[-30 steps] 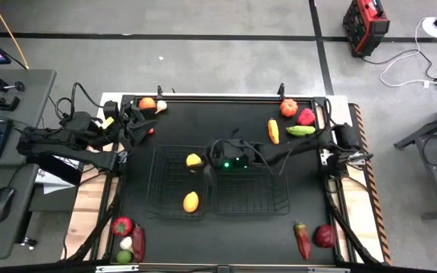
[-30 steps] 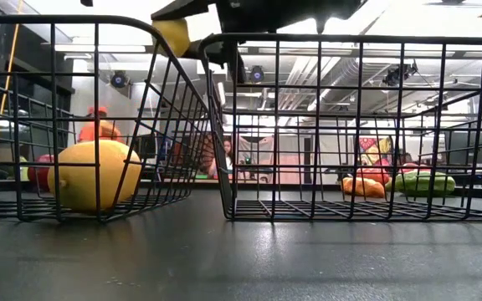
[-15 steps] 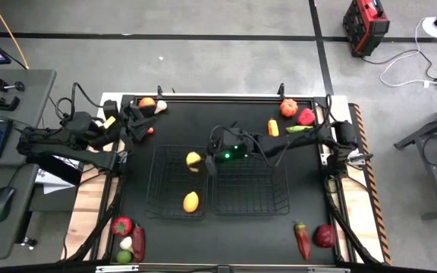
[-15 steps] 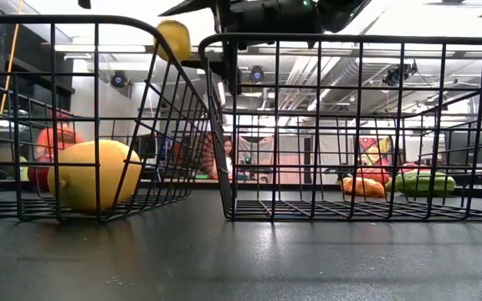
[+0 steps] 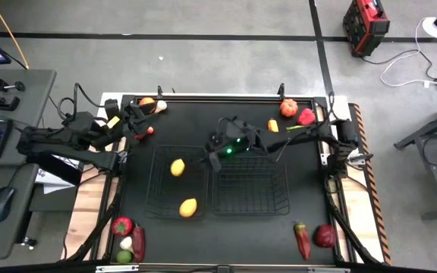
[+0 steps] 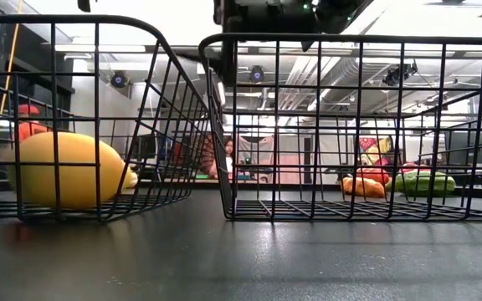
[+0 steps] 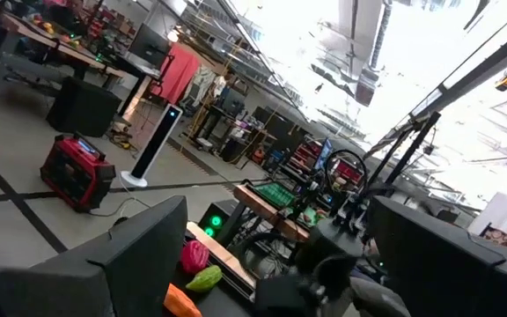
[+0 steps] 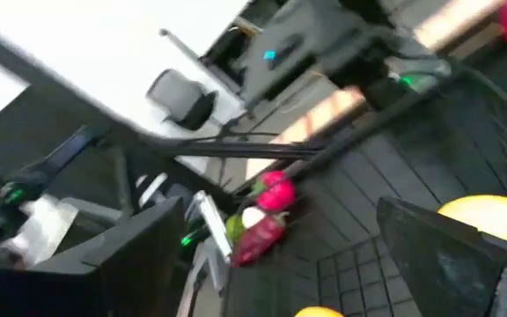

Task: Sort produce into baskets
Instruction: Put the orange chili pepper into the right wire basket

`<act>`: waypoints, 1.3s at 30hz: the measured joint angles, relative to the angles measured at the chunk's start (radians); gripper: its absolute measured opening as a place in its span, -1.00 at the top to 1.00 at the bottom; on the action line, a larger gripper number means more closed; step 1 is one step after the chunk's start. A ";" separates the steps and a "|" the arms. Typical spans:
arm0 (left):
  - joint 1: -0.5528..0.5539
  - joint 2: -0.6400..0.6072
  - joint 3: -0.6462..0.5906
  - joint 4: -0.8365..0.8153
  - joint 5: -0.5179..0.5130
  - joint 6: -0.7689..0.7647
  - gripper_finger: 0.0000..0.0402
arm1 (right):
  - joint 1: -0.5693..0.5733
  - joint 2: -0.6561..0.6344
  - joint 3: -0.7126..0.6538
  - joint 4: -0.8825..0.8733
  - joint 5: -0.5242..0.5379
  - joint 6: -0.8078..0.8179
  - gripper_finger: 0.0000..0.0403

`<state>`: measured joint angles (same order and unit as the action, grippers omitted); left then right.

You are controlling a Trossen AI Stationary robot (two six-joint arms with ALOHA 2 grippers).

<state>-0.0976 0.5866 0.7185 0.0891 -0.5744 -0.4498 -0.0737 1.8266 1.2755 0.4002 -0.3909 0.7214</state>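
1. Since a second ago, the lemon (image 5: 177, 167) that the right gripper (image 5: 217, 149) carried above the left basket (image 5: 155, 199) has dropped out of the jaws and now lies in that basket's far half; the gripper has drawn back toward the far right.
2. A second lemon (image 5: 188, 206) lies in the same basket's near half; the right basket (image 5: 279, 199) shows no produce.
3. The right gripper hangs over the baskets' far edge, fingers spread wide and empty, touching nothing.
4. The left gripper (image 5: 136, 121) waits at the table's far left corner, near an orange (image 5: 147, 102), jaws apart and holding nothing.
5. The step in hand looks like the retreat after a drop.
6. Next, a fresh piece must be fetched, likely from the far-right cluster: pumpkin (image 5: 288, 108), red pepper (image 5: 306, 116).
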 joint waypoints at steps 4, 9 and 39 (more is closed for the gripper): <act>0.001 0.077 0.001 0.056 0.000 -0.025 -0.71 | -0.079 -0.120 0.002 -0.126 -0.047 -0.085 -0.83; 0.044 0.210 0.017 0.063 0.022 -0.127 -0.71 | -0.179 -0.296 0.002 -0.611 0.095 -0.348 -0.83; 0.256 0.402 0.082 0.014 0.326 -0.184 -0.71 | -0.528 -0.360 -0.539 -0.863 0.574 0.135 -0.83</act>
<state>0.1581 0.9882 0.8009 0.1029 -0.2481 -0.6342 -0.6022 1.4664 0.7369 -0.4631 0.1826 0.8561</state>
